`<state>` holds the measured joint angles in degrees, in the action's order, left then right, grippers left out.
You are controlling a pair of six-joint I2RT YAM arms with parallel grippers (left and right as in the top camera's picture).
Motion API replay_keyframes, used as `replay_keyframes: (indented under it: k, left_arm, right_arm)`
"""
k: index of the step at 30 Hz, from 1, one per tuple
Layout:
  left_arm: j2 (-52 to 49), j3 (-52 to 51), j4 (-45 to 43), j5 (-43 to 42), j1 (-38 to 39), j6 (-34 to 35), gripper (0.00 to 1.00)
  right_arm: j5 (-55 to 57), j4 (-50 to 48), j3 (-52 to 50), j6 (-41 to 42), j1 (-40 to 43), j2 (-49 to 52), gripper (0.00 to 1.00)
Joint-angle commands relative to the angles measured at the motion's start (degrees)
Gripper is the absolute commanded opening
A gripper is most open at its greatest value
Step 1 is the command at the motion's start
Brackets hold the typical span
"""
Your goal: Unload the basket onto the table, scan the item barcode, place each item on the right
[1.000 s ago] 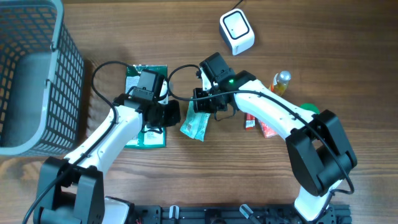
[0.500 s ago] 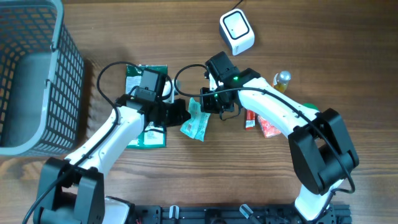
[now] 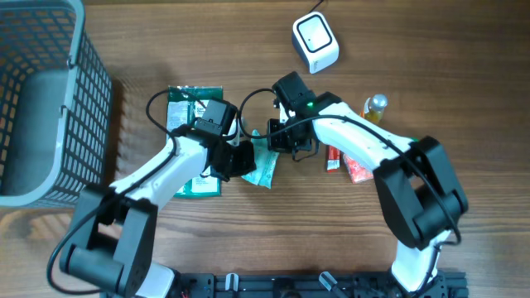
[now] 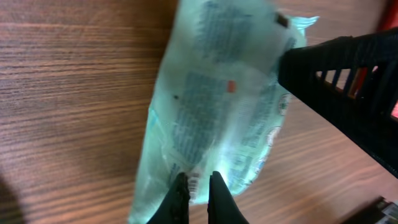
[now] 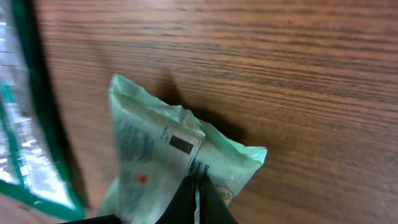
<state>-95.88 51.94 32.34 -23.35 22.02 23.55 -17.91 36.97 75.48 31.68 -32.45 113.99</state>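
Observation:
A pale green printed packet (image 3: 265,170) is at the table's middle, between my two grippers. My right gripper (image 3: 280,142) is shut and empty, its fingertips just over the thin seam flap on the packet (image 5: 155,155). A small black patch (image 5: 181,144) shows on that flap. My left gripper (image 3: 245,159) is shut, with its tips (image 4: 196,177) over the lower edge of the packet (image 4: 217,106); nothing shows as held there. The white scanner (image 3: 315,41) stands at the far side of the table, apart from both arms.
A grey mesh basket (image 3: 87,99) fills the left side. A dark green pouch (image 3: 192,99) lies under my left arm. A red packet (image 3: 343,168), a small bottle (image 3: 374,106) and a green object (image 3: 411,142) lie beside the right arm.
My left arm has swung right, bringing its shut gripper from beside the dark green pouch up to the packet's left edge. The right gripper has shifted slightly right.

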Motion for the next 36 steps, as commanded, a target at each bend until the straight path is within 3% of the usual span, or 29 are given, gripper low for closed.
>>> replay_keyframes:
  k: [1,25,36]
  left_arm:
    - [-3.3,-0.3,0.7,4.8,0.4,0.9,0.04]
    - [-4.5,-0.2,8.1,15.7,-0.7,-0.8,0.04]
    - [11.7,2.1,13.1,16.3,-5.3,-0.5,0.04]
  right_arm:
    - [0.3,-0.5,-0.2,0.0,-0.2,3.5,0.04]
    - [0.3,-1.1,-0.2,-0.2,-0.2,6.1,0.04]
    - [0.2,-1.3,-0.2,-0.2,0.1,5.7,0.04]
